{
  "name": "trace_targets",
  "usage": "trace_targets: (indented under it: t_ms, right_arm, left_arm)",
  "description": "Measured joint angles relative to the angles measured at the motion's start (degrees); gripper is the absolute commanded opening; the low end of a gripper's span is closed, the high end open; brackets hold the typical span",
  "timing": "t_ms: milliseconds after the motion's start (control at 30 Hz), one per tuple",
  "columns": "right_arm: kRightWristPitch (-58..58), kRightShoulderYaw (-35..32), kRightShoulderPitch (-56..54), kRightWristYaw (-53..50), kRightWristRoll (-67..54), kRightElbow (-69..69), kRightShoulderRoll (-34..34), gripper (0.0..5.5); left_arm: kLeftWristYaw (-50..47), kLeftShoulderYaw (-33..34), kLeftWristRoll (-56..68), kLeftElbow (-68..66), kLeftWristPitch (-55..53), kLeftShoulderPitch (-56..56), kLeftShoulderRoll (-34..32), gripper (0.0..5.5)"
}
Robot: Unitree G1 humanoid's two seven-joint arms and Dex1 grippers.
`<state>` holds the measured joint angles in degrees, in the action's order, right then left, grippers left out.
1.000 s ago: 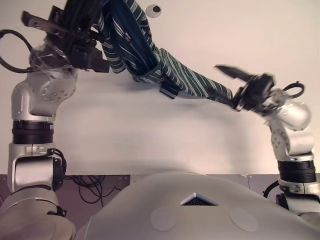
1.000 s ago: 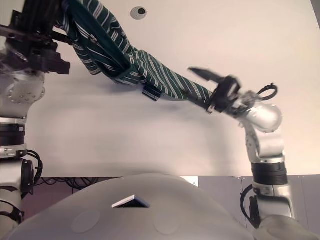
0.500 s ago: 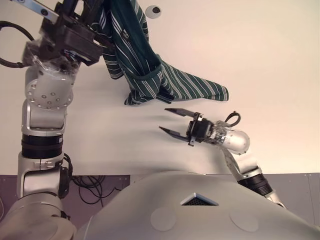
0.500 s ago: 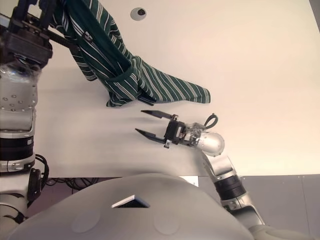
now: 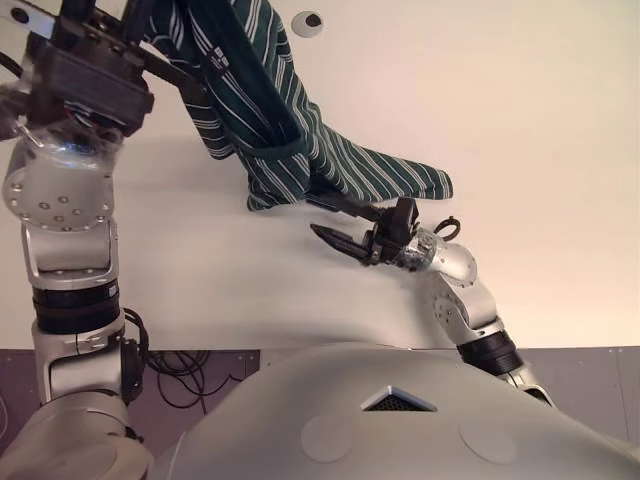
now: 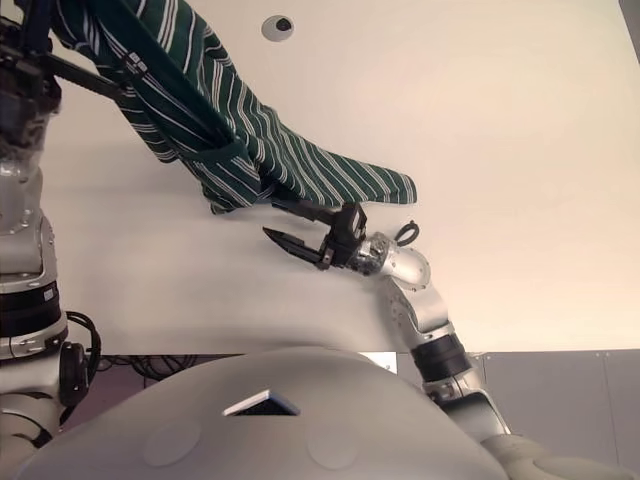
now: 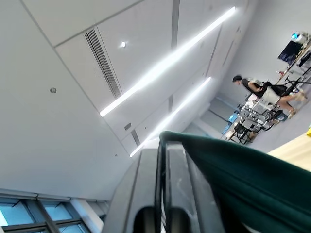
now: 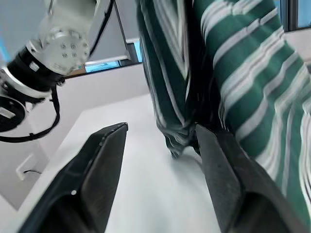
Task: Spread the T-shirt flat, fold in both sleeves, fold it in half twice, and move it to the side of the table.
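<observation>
Right gripper [image 8: 161, 128] agape beside T-shirt [image 8: 243, 73]

It's an open lab or office hall: a white panelled ceiling [image 7: 53, 43] carries long strip lights [image 7: 165, 63] and a slotted air vent [image 7: 102, 63]. There are tall windows [image 7: 24, 218], distant benches crowded with monitors and gear [image 7: 257, 109], and a broad white table [image 5: 500, 130] with a round cable hole [image 5: 309, 19].

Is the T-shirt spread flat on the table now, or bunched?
Bunched. The T-shirt hangs gathered from the raised left gripper, with just its lower end resting on the table.
</observation>
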<state>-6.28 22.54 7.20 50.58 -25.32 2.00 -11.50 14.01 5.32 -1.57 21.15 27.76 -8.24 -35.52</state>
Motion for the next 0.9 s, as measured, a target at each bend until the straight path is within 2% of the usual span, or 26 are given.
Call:
trace_targets:
  t_ms: [200,667,900]
  right_arm:
    - [1.71,-0.52,-2.06,0.59,-0.64,-0.9,2.08,2.56]
    - [6.47,0.55,-2.92,2.52,-3.69,4.59,2.17,2.56]
    - [6.98,0.39,-3.56,2.4,-4.02,4.72,4.16,1.46]
  left_arm:
    - [1.18,0.98,1.12,0.5,0.52,0.05,1.14,0.01]
    - [2.98,1.05,1.44,1.5,0.06,-0.36,2.74,0.01]
    - [2.97,1.03,-0.69,1.6,0.23,-0.82,4.1,0.0]
